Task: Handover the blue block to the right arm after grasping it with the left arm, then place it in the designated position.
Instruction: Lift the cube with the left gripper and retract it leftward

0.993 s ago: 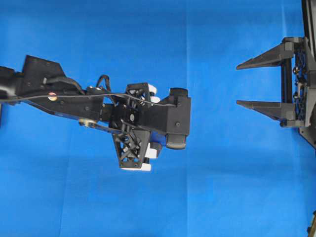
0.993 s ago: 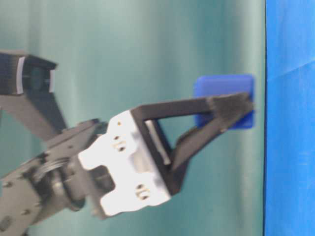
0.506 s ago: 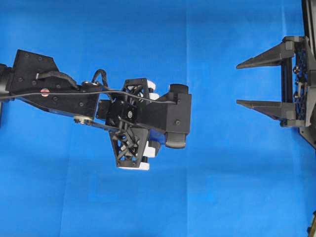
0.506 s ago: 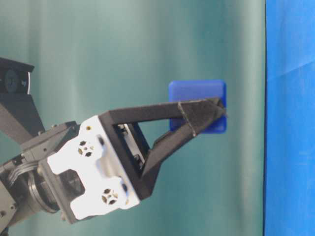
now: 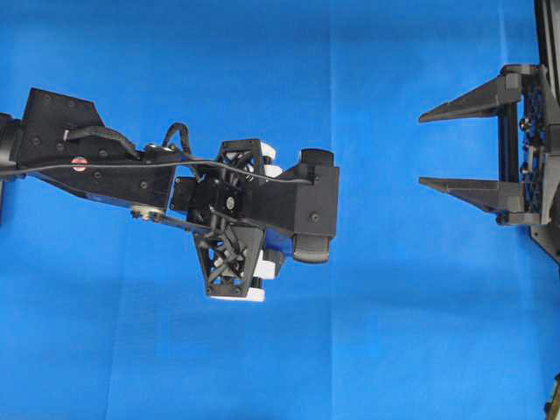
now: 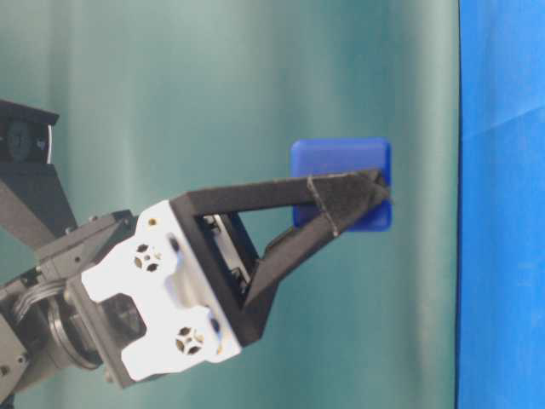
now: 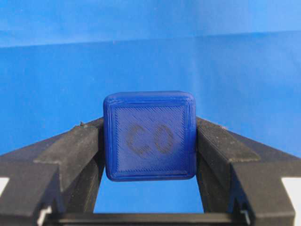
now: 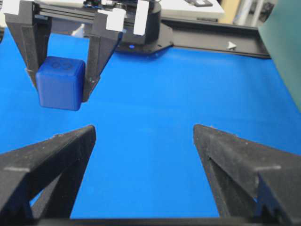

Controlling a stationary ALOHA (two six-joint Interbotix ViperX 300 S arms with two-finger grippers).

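Blue cloth (image 5: 394, 350), teal backdrop (image 6: 213, 77), left fingers (image 7: 75, 146) gripping blue block (image 7: 149, 135), right fingers (image 8: 51, 155) spread.

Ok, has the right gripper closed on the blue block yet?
No, the right gripper stands wide open with nothing between its fingers, while the blue block sits clamped in the left gripper.

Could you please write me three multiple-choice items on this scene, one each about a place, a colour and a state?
1. Where is the small dark-blue cube with rounded edges?
A. lying on the blue cloth
B. between the fingers of the left hand
C. in the right hand

2. What colour are the brackets on the left hand?
A. white
B. red
C. yellow

3. How is the all-black right hand?
A. shut on the cube
B. open and empty
C. shut on nothing

Answers: 1 B, both fingers press its sides; 2 A, white pieces flank its rail; 3 B, its fingers stand wide apart.
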